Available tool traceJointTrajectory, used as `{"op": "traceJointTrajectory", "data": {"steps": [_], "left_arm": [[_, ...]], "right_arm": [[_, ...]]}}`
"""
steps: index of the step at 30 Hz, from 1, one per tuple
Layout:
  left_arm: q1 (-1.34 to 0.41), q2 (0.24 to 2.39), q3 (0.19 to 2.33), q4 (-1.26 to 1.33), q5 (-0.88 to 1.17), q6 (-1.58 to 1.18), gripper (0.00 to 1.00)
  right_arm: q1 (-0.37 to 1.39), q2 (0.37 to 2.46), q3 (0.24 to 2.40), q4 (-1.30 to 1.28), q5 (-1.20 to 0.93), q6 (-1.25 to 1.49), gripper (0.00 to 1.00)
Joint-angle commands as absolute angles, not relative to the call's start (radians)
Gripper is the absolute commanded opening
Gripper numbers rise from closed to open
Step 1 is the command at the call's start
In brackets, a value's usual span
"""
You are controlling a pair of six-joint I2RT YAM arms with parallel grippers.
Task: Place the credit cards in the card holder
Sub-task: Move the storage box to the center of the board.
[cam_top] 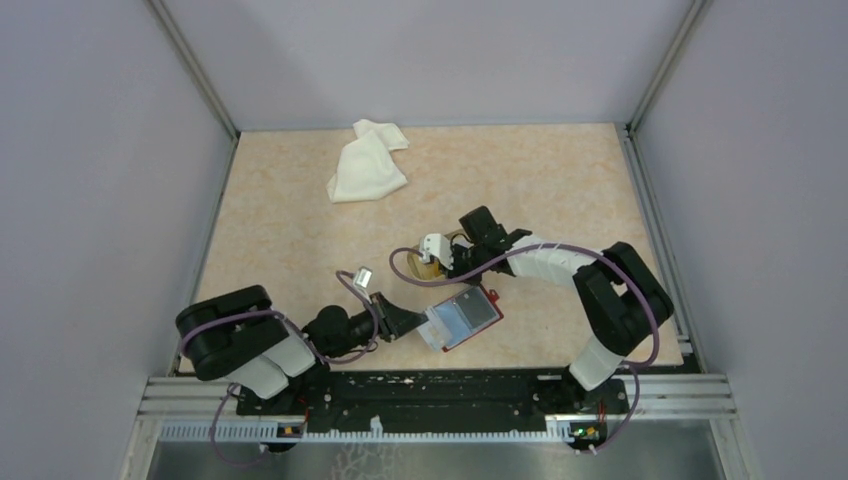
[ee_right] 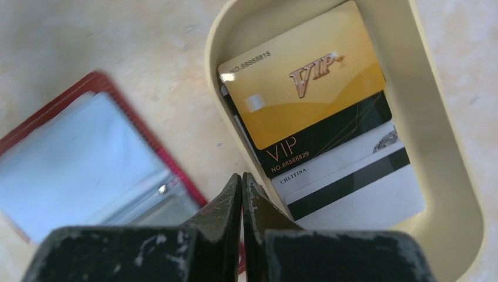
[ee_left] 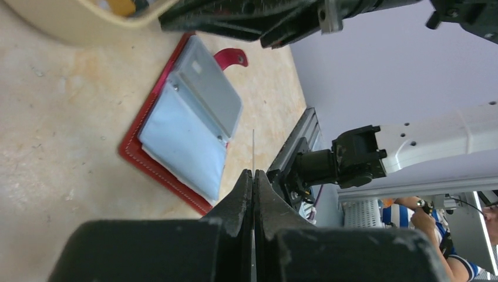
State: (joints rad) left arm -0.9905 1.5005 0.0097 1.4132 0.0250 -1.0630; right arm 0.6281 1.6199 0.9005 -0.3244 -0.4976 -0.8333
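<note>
Closed tight with nothing between them, the right jaws sit at the rim of the dish (ee_right: 449,176), on the side facing the holder (ee_right: 88,158). Whether they touch the rim cannot be told.

Dish: tan, oval and shallow, standing on the surface (cam_top: 560,180) just beyond the holder. Contents: three cards in an overlapping, fanned stack.
- Gold card (ee_right: 302,82): on top, marked VIP.
- Black card (ee_right: 352,126): directly under it, also marked VIP.
- Striped card (ee_right: 364,188): lowest, white with a dark band across it.

All three lie inside the rim.

Left jaws: pressed together on a white card (cam_top: 437,328). From above, the card is held flat and level at the holder's left end. In the left wrist view it shows only as a thin edge-on line standing out past the tips, with the holder lying just beside it.

Holder: red, lying open and flat on the surface between the two arms, clear pockets facing up. A red tab (ee_left: 232,57) sticks out from its far edge. Whether any pocket has a card in it cannot be told.

Cloth (cam_top: 365,165): white, crumpled, at the far end of the surface, well apart from dish and holder.
</note>
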Motion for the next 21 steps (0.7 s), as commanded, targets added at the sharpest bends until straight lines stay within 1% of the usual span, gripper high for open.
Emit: {"op": "traceJointTrajectory", "data": {"steps": [1, 4, 7, 10, 12, 13, 14, 17, 19, 21], "left_arm": [[-0.986, 1.641, -0.074, 1.649, 0.021, -1.111, 0.00], [-0.986, 1.778, -0.058, 1.782, 0.021, -1.132, 0.00], [-0.986, 1.868, -0.010, 1.793, 0.019, -1.164, 0.00], [-0.986, 1.908, 0.054, 1.793, 0.009, -1.176, 0.00], [-0.985, 1.897, 0.061, 1.793, -0.032, -1.170, 0.00], [-0.986, 1.884, 0.062, 1.792, -0.035, -1.165, 0.00], [-0.986, 1.869, 0.062, 1.793, -0.037, -1.160, 0.00], [-0.986, 1.829, 0.056, 1.793, -0.021, -1.152, 0.00], [-0.986, 1.800, 0.049, 1.793, -0.006, -1.147, 0.00], [-0.986, 1.773, 0.040, 1.793, 0.037, -1.141, 0.00]], "right_arm": [[0.672, 1.640, 0.879, 0.045, -0.233, -0.464, 0.01], [0.679, 1.683, 0.894, 0.140, -0.047, -0.326, 0.01], [0.679, 1.718, 0.931, 0.124, -0.003, -0.286, 0.03], [0.677, 1.691, 0.941, 0.079, -0.086, -0.294, 0.05], [0.666, 1.654, 0.947, 0.047, -0.155, -0.292, 0.06], [0.661, 1.637, 0.960, 0.016, -0.180, -0.293, 0.09], [0.656, 1.625, 0.980, -0.036, -0.199, -0.299, 0.10], [0.633, 1.630, 1.097, -0.243, -0.254, -0.343, 0.11], [0.605, 1.663, 1.196, -0.433, -0.389, -0.419, 0.11], [0.566, 1.682, 1.244, -0.560, -0.559, -0.497, 0.10]]}}
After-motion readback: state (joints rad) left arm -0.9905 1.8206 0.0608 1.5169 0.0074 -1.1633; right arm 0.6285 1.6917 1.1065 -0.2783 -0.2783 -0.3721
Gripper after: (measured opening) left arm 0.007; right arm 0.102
